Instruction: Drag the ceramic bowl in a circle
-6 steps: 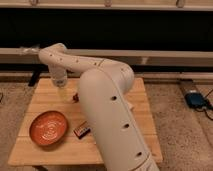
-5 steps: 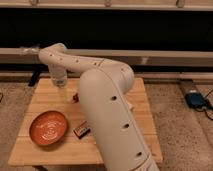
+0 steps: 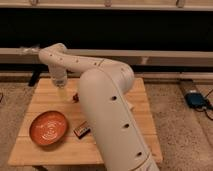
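Observation:
The ceramic bowl (image 3: pixel 48 128), wide, shallow and glossy orange-red, sits on the front left part of the wooden table (image 3: pixel 135 107). My white arm rises from the lower right, bends at the far left and points down over the table's back left. The gripper (image 3: pixel 62 92) hangs there, open and holding nothing, well behind the bowl and apart from it.
A small dark rectangular block (image 3: pixel 82 130) lies just right of the bowl. A small red thing (image 3: pixel 75 97) rests on the table beside the gripper. My bulky arm covers the table's middle and right. A blue object (image 3: pixel 196 99) lies on the floor at right.

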